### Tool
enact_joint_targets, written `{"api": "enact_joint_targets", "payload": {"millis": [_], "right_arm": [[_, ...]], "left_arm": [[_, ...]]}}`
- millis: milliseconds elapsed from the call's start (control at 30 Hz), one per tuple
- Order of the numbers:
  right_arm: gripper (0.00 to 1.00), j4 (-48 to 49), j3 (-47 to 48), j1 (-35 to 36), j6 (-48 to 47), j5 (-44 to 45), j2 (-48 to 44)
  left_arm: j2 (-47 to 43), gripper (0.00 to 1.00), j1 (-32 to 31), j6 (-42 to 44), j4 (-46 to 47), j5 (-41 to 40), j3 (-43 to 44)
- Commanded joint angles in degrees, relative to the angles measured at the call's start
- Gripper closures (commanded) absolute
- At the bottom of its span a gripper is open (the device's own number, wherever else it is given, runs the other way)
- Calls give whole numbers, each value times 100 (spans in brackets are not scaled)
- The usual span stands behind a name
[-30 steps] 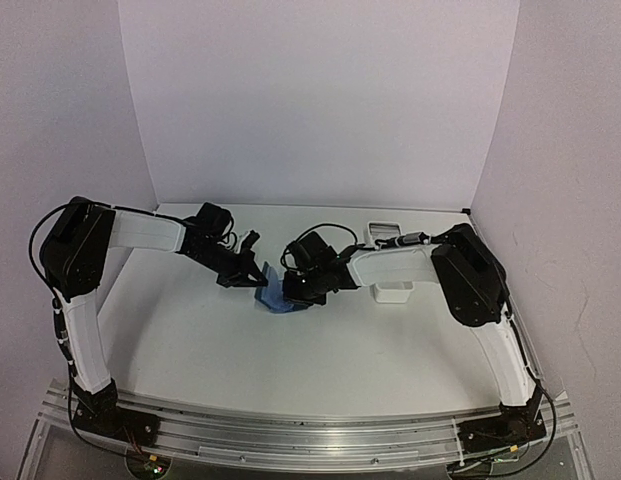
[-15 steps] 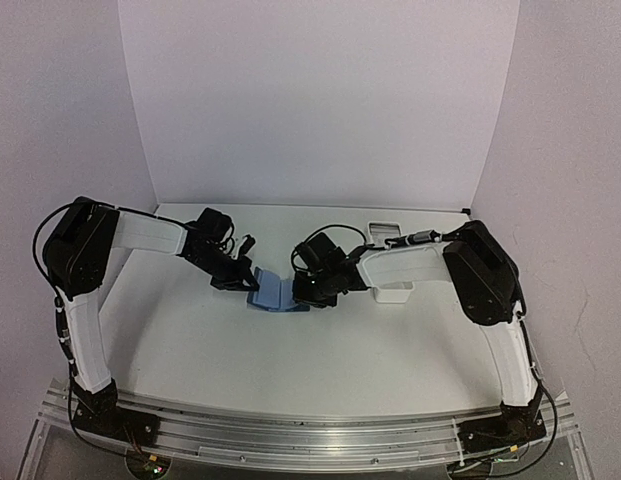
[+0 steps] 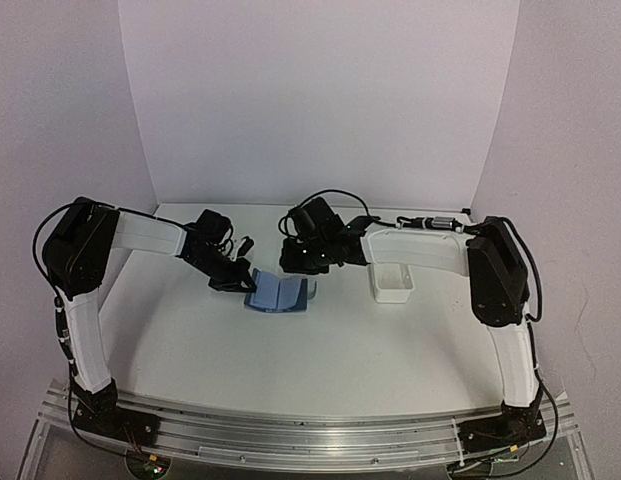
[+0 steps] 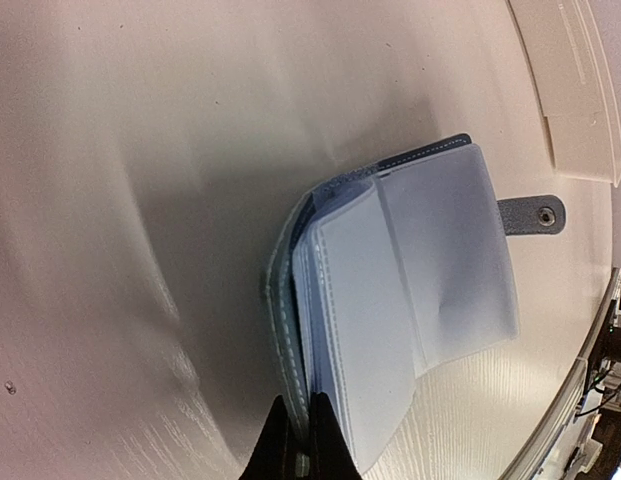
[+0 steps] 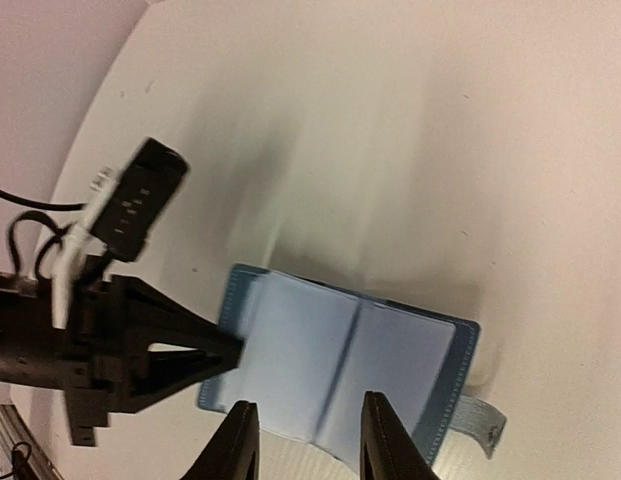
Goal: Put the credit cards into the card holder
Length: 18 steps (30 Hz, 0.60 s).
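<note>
The blue card holder [image 3: 278, 295] lies spread open on the white table, its pale sleeves facing up and its snap tab [image 5: 482, 421] sticking out on the right. My left gripper [image 3: 241, 283] is shut on the edge of the holder's left cover; its fingertips [image 4: 305, 445] pinch that cover [image 4: 290, 300] in the left wrist view. My right gripper [image 3: 302, 270] hovers just behind and above the holder, open with nothing between its fingers [image 5: 240, 445]. From the right wrist, the open holder [image 5: 340, 365] sits below the jaws, with the left gripper [image 5: 205, 350] at its left edge. No credit cards show.
A long white tray [image 3: 393, 283] stands to the right of the holder, under the right forearm; its corner [image 4: 575, 90] also appears in the left wrist view. White walls close off the back and both sides.
The right gripper opened, let go of the holder's right half and drew up and back. The holder went from half-folded between both grippers to lying spread open. The left gripper kept its pinch.
</note>
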Motion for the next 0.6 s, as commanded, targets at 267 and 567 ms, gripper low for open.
{"api": "enact_joint_targets", "payload": {"millis": [267,567], "right_arm": [[81,53,92,0,650,-431,960],[83,56,-112,-26,428,-328,907]], "left_arm": [[-49,100,36,105,-51,-91,-249],[-225,85,204,233,-527,20,-270]]}}
